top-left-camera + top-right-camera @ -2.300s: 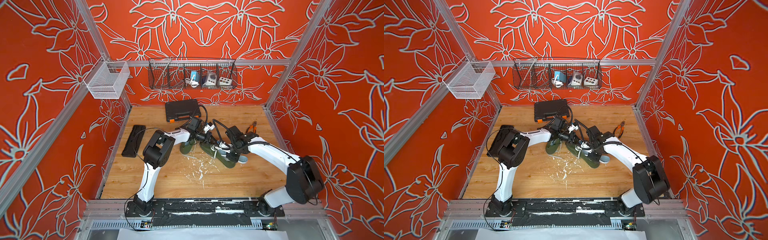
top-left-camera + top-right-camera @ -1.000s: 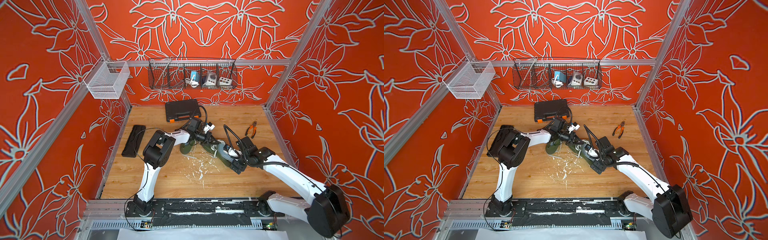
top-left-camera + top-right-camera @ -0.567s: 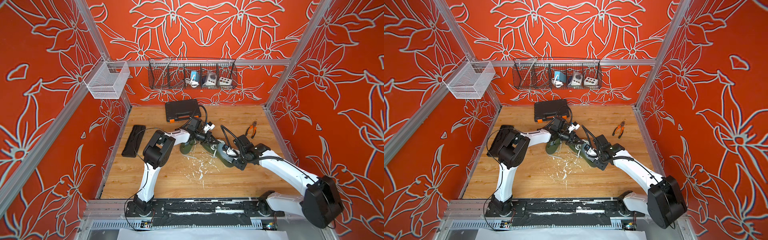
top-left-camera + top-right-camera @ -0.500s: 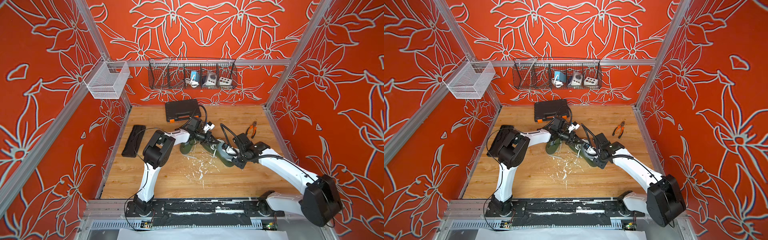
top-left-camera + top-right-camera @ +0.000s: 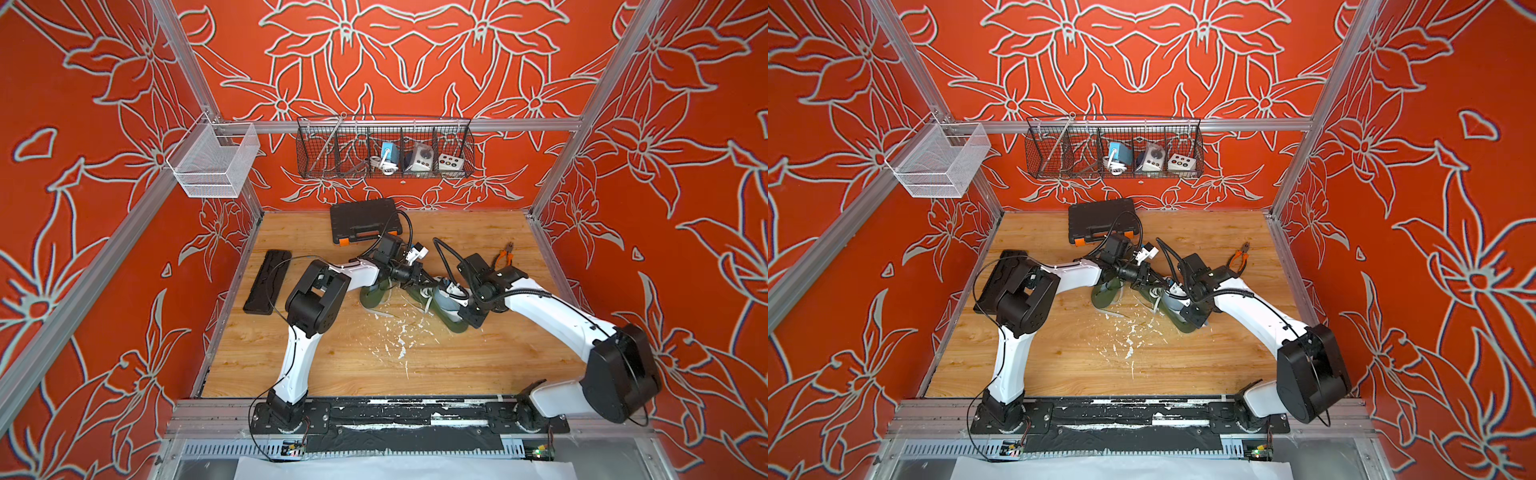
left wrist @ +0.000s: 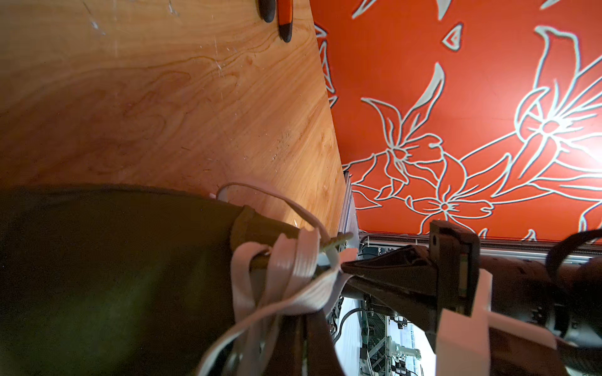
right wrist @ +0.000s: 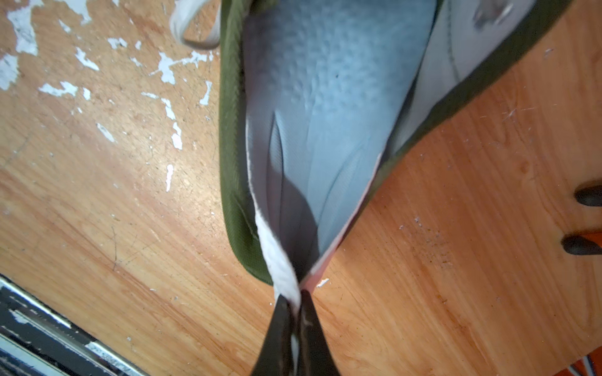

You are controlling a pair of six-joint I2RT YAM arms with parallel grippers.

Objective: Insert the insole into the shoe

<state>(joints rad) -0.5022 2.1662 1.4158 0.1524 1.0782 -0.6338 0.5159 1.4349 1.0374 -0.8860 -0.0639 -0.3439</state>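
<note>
An olive green shoe [image 5: 455, 324] [image 5: 1183, 325] lies mid-table in both top views. A grey-blue insole [image 7: 325, 97] lies in its opening, with its heel end sticking out past the rim [image 7: 233, 162]. My right gripper [image 7: 295, 302] [image 5: 467, 318] is shut on that heel end, which is pinched into a fold. My left gripper [image 6: 308, 325] [image 5: 419, 276] is shut at the shoe's lace end. White laces [image 6: 286, 260] drape over its fingers. The shoe's toe is hidden under the arms.
A second green shoe [image 5: 376, 293] lies beside the left arm. Pliers [image 5: 505, 253] [image 7: 586, 221] rest at the right, a black tool case [image 5: 365, 220] at the back, a black flat tray [image 5: 268, 280] at the left. White flakes [image 5: 399, 336] dot the wood. Wire baskets [image 5: 384, 147] hang on the wall.
My right gripper came in from the front right to the shoe's heel and went from open to shut on the insole's end. The left arm has stayed still.
</note>
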